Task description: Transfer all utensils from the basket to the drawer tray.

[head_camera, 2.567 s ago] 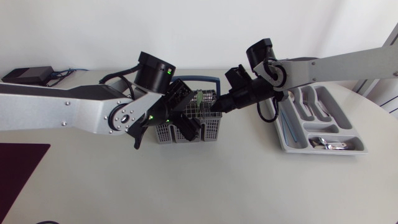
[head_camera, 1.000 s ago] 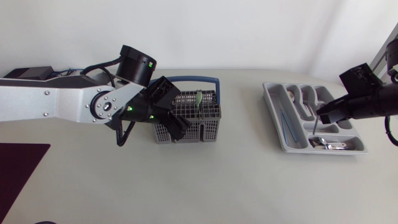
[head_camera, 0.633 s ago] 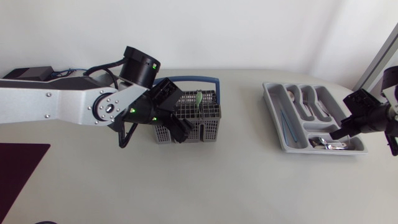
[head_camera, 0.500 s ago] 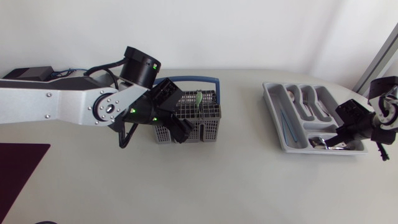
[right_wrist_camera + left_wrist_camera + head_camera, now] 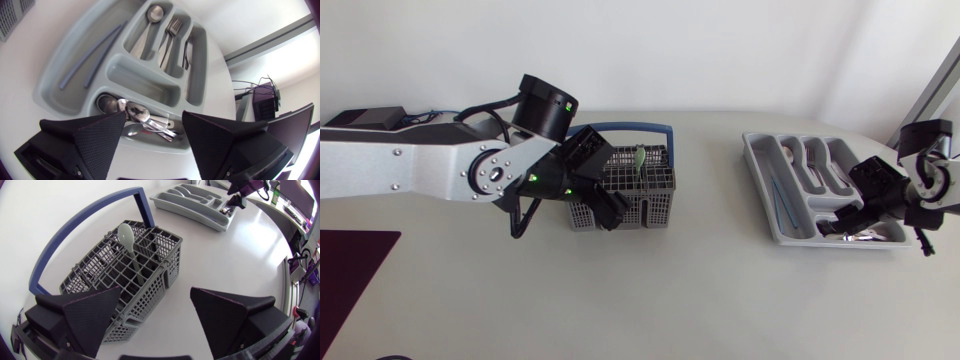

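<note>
The grey mesh basket [image 5: 638, 200] with a blue handle [image 5: 642, 127] stands mid-table. One pale green spoon [image 5: 640, 157] stands upright in it, also seen as the spoon [image 5: 129, 242] in the left wrist view. My left gripper [image 5: 603, 180] hovers open over the basket's left side, the basket [image 5: 125, 275] just ahead of its wide-spread fingers. The grey drawer tray [image 5: 760, 185] lies at the right. My right gripper [image 5: 848, 212] hangs open over its front compartment, where several metal spoons [image 5: 145, 120] lie below the fingers.
The tray [image 5: 145, 82] also holds two blue sticks [image 5: 90, 57], a spoon [image 5: 150, 20], a fork [image 5: 170, 35] and a dark knife [image 5: 186, 47]. A black box [image 5: 365, 120] sits at the back left and a dark mat [image 5: 350, 270] at the front left.
My right gripper came down over the tray's front compartment with a utensil and opened; the utensil now lies among the spoons. The left arm has barely moved.
</note>
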### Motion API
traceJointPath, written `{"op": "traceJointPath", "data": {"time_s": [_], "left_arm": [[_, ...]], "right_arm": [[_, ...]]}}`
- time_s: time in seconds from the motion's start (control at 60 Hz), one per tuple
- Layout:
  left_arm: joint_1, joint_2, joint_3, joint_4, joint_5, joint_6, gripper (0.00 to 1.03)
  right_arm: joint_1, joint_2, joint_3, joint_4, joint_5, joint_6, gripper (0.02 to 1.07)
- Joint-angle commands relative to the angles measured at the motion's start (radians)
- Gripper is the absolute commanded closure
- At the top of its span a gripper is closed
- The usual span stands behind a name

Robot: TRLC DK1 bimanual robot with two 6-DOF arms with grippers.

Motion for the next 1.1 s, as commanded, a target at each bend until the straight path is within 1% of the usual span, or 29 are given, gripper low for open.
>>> {"op": "traceJointPath", "data": {"time_s": [0.0, 0.117, 0.217, 0.317, 0.417, 0.45, 0.533, 0.6, 0.7, 0.767, 0.8, 0.933, 1.017, 1.083], "left_arm": [[0.004, -0.022, -0.016, -0.006, 0.001, -0.017, 0.05], [0.004, -0.023, -0.016, -0.006, 0.002, -0.017, 0.05], [0.002, -0.023, -0.021, -0.004, 0.002, -0.017, 0.05], [0.002, -0.023, -0.021, -0.003, 0.002, -0.017, 0.05], [0.002, -0.023, -0.022, -0.003, 0.001, -0.017, 0.05], [0.002, -0.023, -0.025, -0.001, 0.002, -0.017, 0.05], [0.004, -0.020, -0.030, 0.004, 0.001, -0.020, 0.05], [0.004, -0.020, -0.042, 0.019, 0.001, -0.023, 0.05], [0.005, -0.020, -0.056, 0.037, 0.001, -0.023, 0.05], [0.007, -0.019, -0.061, 0.045, 0.001, -0.023, 0.05], [0.008, -0.017, -0.062, 0.051, 0.001, -0.025, 0.05], [0.013, -0.010, -0.065, 0.063, 0.001, -0.025, 0.05], [0.019, -0.003, -0.064, 0.077, 0.001, -0.025, 0.05], [0.022, 0.006, -0.064, 0.088, 0.001, -0.026, 0.05]], "right_arm": [[0.028, -0.112, 0.043, -0.074, -0.060, 0.076, 0.14], [0.111, -0.204, 0.071, -0.172, -0.129, 0.143, 0.14], [0.219, -0.254, 0.101, -0.266, -0.207, 0.227, 0.14], [0.340, -0.268, 0.123, -0.289, -0.259, 0.319, 0.15], [0.467, -0.241, 0.160, -0.296, -0.294, 0.425, 0.15], [0.502, -0.224, 0.178, -0.296, -0.319, 0.464, 0.18], [0.570, -0.190, 0.213, -0.275, -0.382, 0.539, 0.18], [0.618, -0.147, 0.236, -0.240, -0.405, 0.593, 0.18], [0.654, -0.073, 0.263, -0.192, -0.451, 0.659, 0.18], [0.665, -0.032, 0.266, -0.137, -0.477, 0.701, 0.20], [0.674, -0.009, 0.267, -0.109, -0.482, 0.718, 0.21], [0.703, 0.066, 0.284, -0.040, -0.486, 0.766, 0.21], [0.725, 0.103, 0.287, 0.024, -0.485, 0.798, 0.29], [0.749, 0.128, 0.293, 0.058, -0.469, 0.812, 0.31]]}}
